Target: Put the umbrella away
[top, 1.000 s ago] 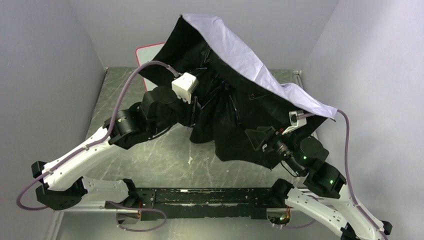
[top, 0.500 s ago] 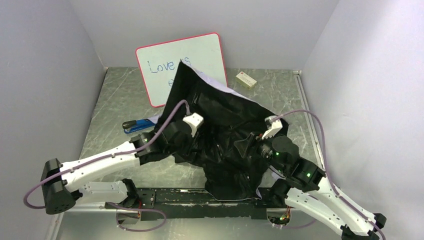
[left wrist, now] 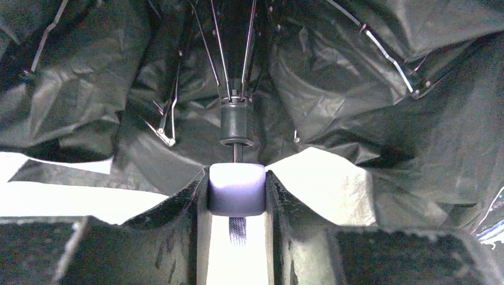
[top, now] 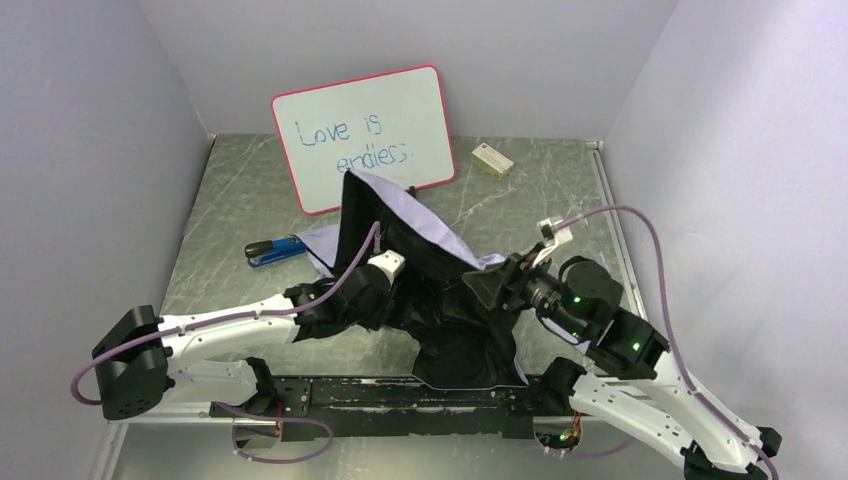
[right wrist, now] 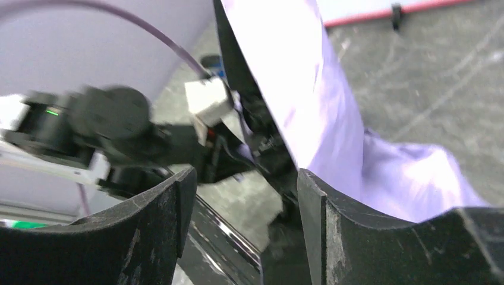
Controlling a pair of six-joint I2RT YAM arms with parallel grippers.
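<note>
While the umbrella (top: 425,300) lies collapsed in a loose heap on the counter (top: 240,185), between the two arms and in front of the whiteboard (top: 365,135), the step in hand looks like the gathering of its cloth after the frame has folded: the black lining faces up and a pale flap stands tilted toward the whiteboard. The left tool (left wrist: 236,181) is clamped on the small lavender handle (left wrist: 236,193), with the thin shaft (left wrist: 237,152) and the ribs running away from it into the crumpled lining. The right tool (right wrist: 243,178) has its fingers apart with nothing between them, close beside the lavender cloth. Next, I judge, the right tool must take hold of the slack canopy and draw it in around the shaft while the left holds the handle steady; the loose, slippery folds and thin ribs could snag or slip out
</note>
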